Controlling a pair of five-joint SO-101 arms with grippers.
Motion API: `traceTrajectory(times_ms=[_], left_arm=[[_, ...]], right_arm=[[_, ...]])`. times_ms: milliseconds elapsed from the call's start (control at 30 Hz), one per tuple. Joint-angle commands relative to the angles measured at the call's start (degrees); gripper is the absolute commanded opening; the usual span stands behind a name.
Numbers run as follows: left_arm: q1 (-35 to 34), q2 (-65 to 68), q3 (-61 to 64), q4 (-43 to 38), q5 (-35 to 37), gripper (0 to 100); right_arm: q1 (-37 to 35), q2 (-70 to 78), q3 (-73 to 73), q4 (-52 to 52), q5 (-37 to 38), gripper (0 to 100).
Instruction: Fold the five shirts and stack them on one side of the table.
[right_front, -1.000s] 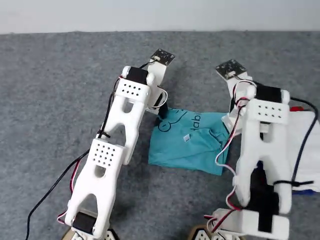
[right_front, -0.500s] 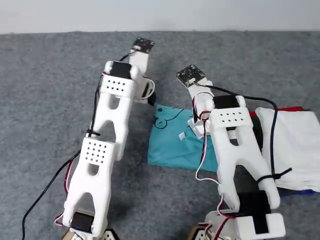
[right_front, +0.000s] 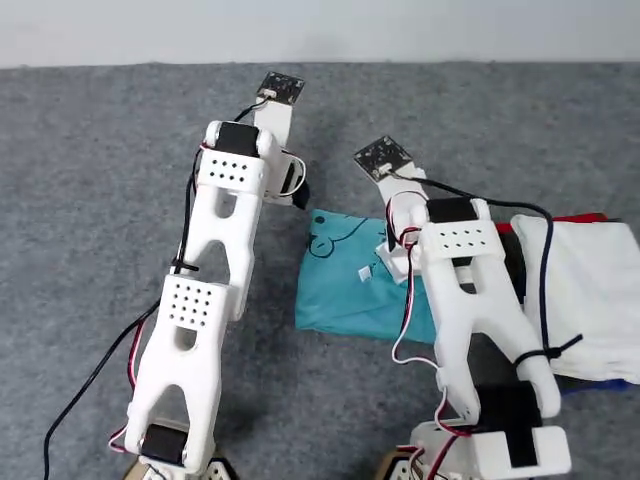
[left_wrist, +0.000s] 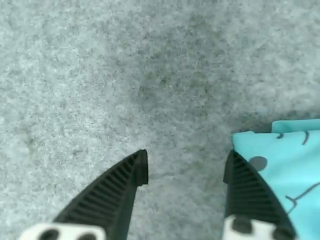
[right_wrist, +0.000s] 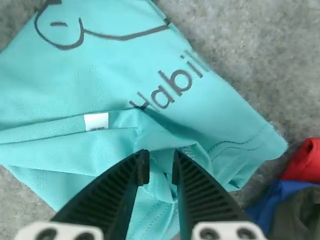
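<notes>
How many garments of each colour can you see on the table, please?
teal shirt: 1
white shirt: 1
red garment, only an edge showing: 1
blue garment, only an edge showing: 1
dark greenish garment, only a corner showing: 1
Total: 5

White perforated arms (right_front: 195, 310), black cables (right_front: 95, 378)

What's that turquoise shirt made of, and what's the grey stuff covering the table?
The teal shirt looks like a thin, matte sports-type knit, possibly polyester: it shows a faint mesh texture and soft creases. The grey table cover looks like felt or short-pile carpet, with fuzzy, mottled fibres and no sheen.
</notes>
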Motion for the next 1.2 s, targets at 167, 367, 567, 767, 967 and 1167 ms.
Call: traceTrajectory(times_ms=[167, 367, 567, 767, 967, 1167], left_arm=[[-0.53, -1.41, -1.8, 1.14, 0.35, 25], [-0.62, -1.49, -1.8, 1.14, 0.35, 25], [-0.62, -1.49, -1.8, 1.14, 0.35, 25], [-0.62, -1.49, -1.8, 1.14, 0.35, 25], [-0.62, -1.49, -1.71, 1.14, 0.35, 25], [-3.43, -0.97, -1.71, 1.14, 0.26, 25]], right_arm=[[0.48, -0.48, 2.29, -3.82, -0.26, 5.4], [2.59, -0.92, 2.55, -3.65, -0.09, 1.0], [6.81, -4.44, 1.85, 2.24, 3.16, 1.0], [8.57, -12.09, 1.93, 9.36, 4.66, 1.8], [3.65, -12.88, 1.93, 9.45, 0.79, 20.9], [-2.42, -11.38, 1.93, 3.47, -2.37, 17.4]])
